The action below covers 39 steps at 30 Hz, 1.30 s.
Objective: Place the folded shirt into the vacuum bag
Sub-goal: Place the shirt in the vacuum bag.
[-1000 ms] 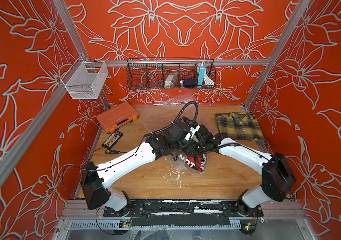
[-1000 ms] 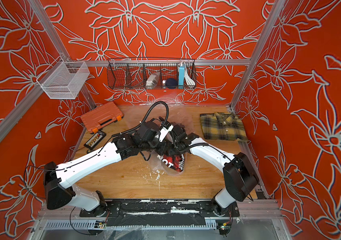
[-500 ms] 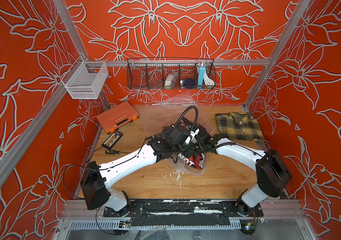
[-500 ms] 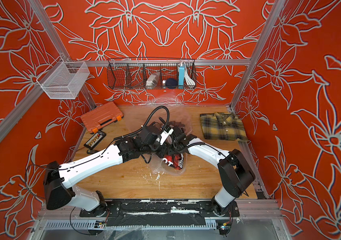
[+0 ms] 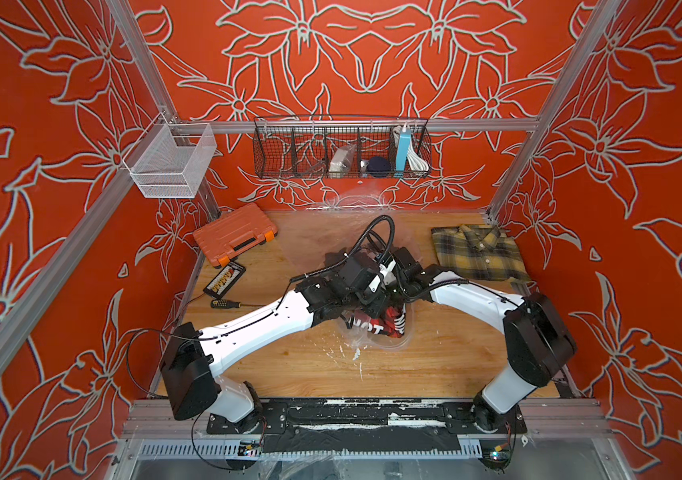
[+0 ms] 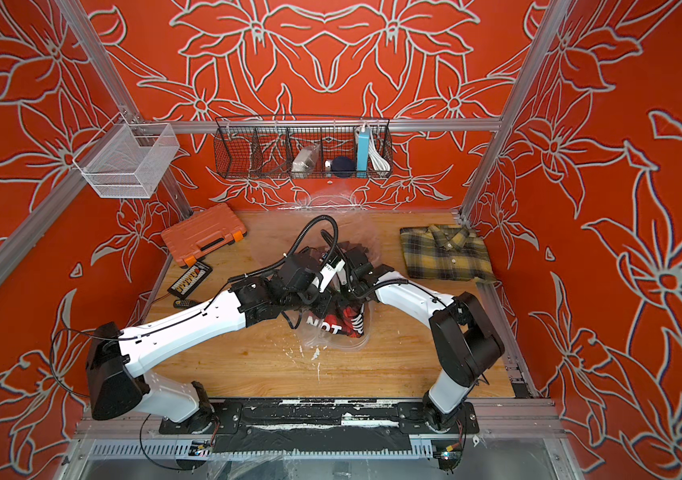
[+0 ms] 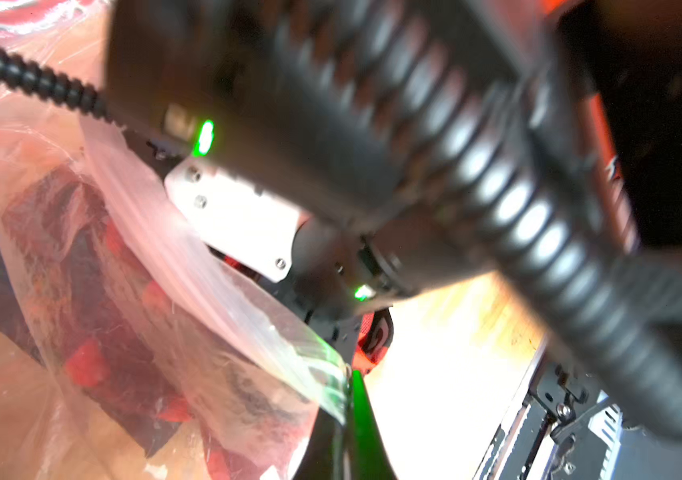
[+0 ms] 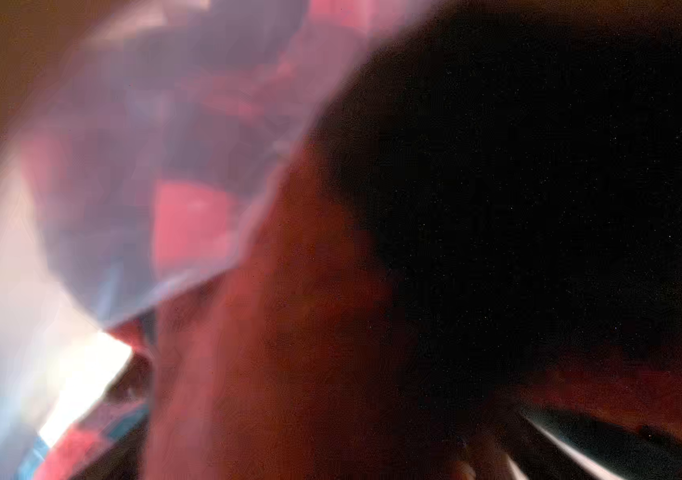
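A red, black and white shirt (image 5: 372,328) lies bunched inside the transparent vacuum bag (image 5: 391,348) at the table's middle, in both top views; its white letters show through the plastic (image 6: 324,328). My left gripper (image 7: 345,415) is shut on the bag's rim strip (image 7: 248,316), holding it up over the shirt (image 7: 94,257). My right gripper (image 5: 391,297) reaches into the bag's mouth from the right, close to the left one. Red and dark cloth (image 8: 310,332) pressed against the lens fills the right wrist view, and the jaws do not show.
A folded yellow plaid shirt (image 5: 478,253) lies at the back right. An orange tool case (image 5: 233,232), a bit set (image 5: 225,279) and a screwdriver (image 5: 225,304) sit at the back left. A wire basket (image 5: 341,147) and a white mesh bin (image 5: 171,160) hang on the frame.
My right arm has pushed in further towards the centre and the shirt has shifted a little left and deeper in the bag. The left gripper has kept its hold on the rim.
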Available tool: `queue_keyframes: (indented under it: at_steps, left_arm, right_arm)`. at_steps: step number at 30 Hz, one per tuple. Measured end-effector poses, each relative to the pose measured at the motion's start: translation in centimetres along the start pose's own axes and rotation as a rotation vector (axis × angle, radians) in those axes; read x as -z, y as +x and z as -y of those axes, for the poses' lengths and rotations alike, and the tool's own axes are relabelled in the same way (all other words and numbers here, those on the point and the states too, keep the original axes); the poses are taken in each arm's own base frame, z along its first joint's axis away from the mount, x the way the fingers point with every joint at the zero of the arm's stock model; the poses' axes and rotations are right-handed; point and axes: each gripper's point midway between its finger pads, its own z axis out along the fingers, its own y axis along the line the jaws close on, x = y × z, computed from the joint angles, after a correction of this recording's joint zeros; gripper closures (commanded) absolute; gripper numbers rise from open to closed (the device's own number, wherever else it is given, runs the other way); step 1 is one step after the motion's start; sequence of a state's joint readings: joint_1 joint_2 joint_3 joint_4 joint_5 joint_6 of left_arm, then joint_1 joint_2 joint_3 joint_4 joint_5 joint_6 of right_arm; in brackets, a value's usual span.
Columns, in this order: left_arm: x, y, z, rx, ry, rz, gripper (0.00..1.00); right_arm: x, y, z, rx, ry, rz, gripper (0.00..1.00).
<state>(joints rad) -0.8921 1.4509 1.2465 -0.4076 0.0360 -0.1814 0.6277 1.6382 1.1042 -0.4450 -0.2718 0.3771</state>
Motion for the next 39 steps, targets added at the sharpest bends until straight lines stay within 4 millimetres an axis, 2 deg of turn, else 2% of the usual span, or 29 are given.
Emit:
queue_keyframes:
  at_steps: [9,13,16,21,24,26,27,28,31,32,35,39]
  left_arm:
    - [1.2,0.2,-0.1,-0.009,-0.009,0.019,1.00]
    - [1.2,0.4,-0.2,-0.009,-0.009,0.014,1.00]
    - [1.2,0.4,-0.1,-0.008,-0.004,0.014,1.00]
    - [0.8,0.2,0.1,-0.002,0.009,0.021,1.00]
    - [0.3,0.4,0.3,-0.001,0.017,0.013,1.00]
    - [-0.1,0.6,0.3,0.000,0.019,0.003,1.00]
    - [-0.2,0.7,0.3,0.000,0.019,-0.001,1.00]
    - [-0.3,0.8,0.2,0.000,0.018,-0.005,1.00]
    - [-0.8,1.1,0.2,0.002,0.020,-0.019,1.00]
    - [-1.0,1.3,0.2,0.003,0.021,-0.025,1.00]
    - [-1.5,1.7,0.2,0.008,0.023,-0.043,1.00]
    - [-2.1,2.1,0.2,0.016,0.024,-0.060,1.00]
  right_arm:
    - [5.3,0.8,1.0,-0.012,0.039,0.032,0.03]
    - [6.9,2.2,2.7,-0.032,0.129,0.049,0.08]
    - [7.1,3.1,4.1,-0.052,0.203,0.044,0.16]
    - [7.2,3.4,6.8,-0.109,0.356,0.062,0.31]
    - [7.5,3.9,8.3,-0.155,0.431,0.091,0.45]
    - [8.2,4.2,9.0,-0.182,0.466,0.123,0.58]
    - [8.5,4.2,9.2,-0.196,0.474,0.144,0.59]
    - [9.1,4.2,9.3,-0.214,0.479,0.175,0.58]
    - [10.7,3.9,9.2,-0.256,0.471,0.256,0.39]
    - [11.2,3.7,9.2,-0.266,0.468,0.278,0.36]
    - [12.3,3.6,9.0,-0.279,0.461,0.312,0.35]
    - [12.7,4.1,8.3,-0.306,0.413,0.314,0.35]
